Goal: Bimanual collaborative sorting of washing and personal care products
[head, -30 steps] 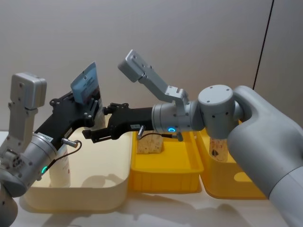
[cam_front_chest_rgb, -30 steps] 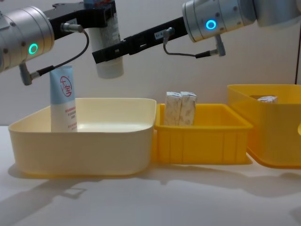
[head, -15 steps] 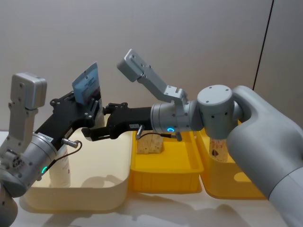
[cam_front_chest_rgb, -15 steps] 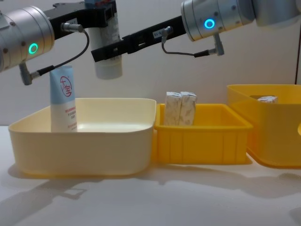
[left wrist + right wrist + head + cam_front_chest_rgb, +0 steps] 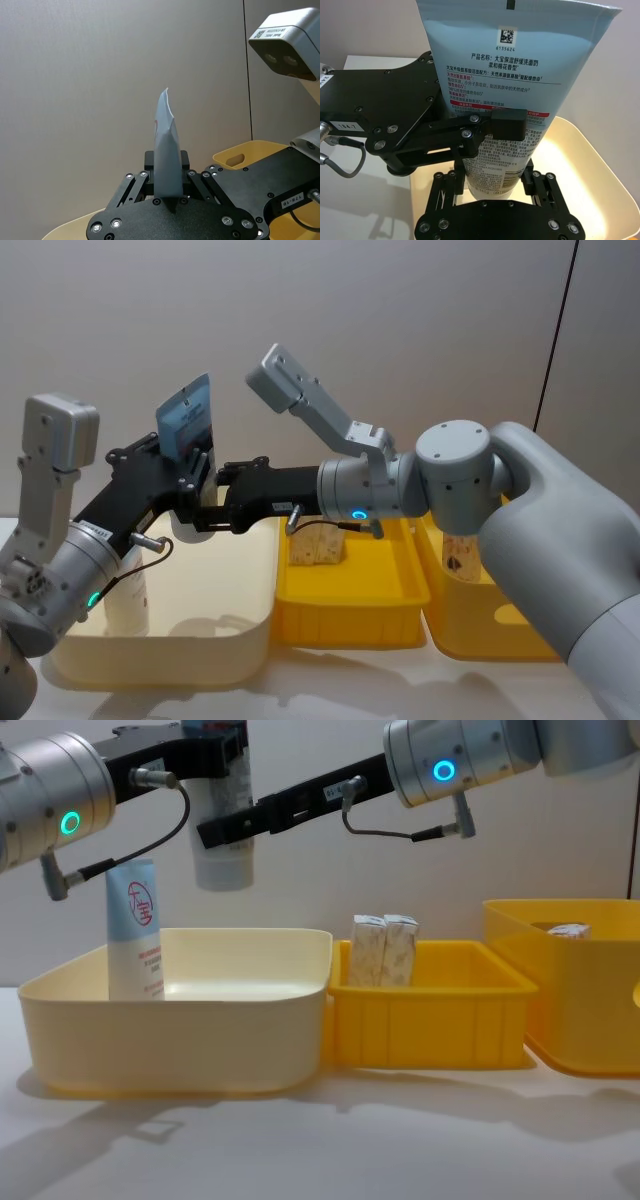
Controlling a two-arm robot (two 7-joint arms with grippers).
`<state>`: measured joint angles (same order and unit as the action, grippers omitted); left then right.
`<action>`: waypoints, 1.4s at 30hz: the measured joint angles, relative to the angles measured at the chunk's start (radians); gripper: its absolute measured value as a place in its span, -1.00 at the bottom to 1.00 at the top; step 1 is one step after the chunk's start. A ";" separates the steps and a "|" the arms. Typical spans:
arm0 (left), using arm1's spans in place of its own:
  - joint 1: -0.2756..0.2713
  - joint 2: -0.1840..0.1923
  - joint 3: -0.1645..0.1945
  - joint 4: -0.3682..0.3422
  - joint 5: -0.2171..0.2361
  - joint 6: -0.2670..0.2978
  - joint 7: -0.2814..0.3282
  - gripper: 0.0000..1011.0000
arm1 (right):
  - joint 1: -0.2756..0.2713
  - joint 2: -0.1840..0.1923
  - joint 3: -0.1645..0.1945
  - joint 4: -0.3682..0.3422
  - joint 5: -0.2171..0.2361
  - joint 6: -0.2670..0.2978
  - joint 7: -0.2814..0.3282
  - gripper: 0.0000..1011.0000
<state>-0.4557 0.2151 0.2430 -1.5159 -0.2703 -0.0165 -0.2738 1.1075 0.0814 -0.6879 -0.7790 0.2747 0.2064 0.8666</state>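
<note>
Handoff is looking like the risky bit right now. I'm holding the light-blue tube (image 5: 187,440) cap-down in the left gripper (image 5: 196,476), fingers pinching its middle, high above the cream bin (image 5: 180,1015). The right gripper (image 5: 213,512) is reaching in from the other side; in the right wrist view one of the left gripper's fingers is lying across the tube's printed face, but I cannot tell whether the right gripper is actually clamping or merely alongside.

What I'm worrying about:
- The tube is soft and flat at the crimped end (image 5: 165,107). If both grippers are squeezing at once, it is going to buckle or twist between them.
- If the left lets go before the right is gripping firmly, the tube is dropping cap-first into the cream bin, probably knocking over the second tube (image 5: 134,930) standing at the bin's far-left side, below the left gripper.
- Both sets of black linkages are sitting very close together, so any sideways correction is risking finger-on-finger contact.

Versus a second ago: the right gripper is in the same place, but its fingers are closing. The tube is riding slightly lower and a touch leftward in the chest view. Patterned packs (image 5: 385,950) in the yellow bin (image 5: 430,1015), well off to the right gripper's rear, are unchanged.
</note>
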 joint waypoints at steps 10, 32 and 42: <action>0.000 0.000 0.000 0.000 0.000 0.000 0.000 -0.48 | -0.001 0.000 0.000 -0.001 0.001 0.000 -0.002 0.16; 0.000 0.000 0.000 0.000 0.000 0.000 0.000 -0.48 | -0.001 0.000 0.000 -0.002 0.001 0.000 -0.003 0.09; 0.000 0.000 0.000 0.000 0.000 0.000 0.000 -0.26 | -0.001 0.000 -0.001 -0.002 0.001 0.000 -0.003 0.09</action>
<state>-0.4559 0.2150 0.2428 -1.5162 -0.2704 -0.0170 -0.2737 1.1063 0.0813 -0.6886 -0.7805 0.2754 0.2066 0.8641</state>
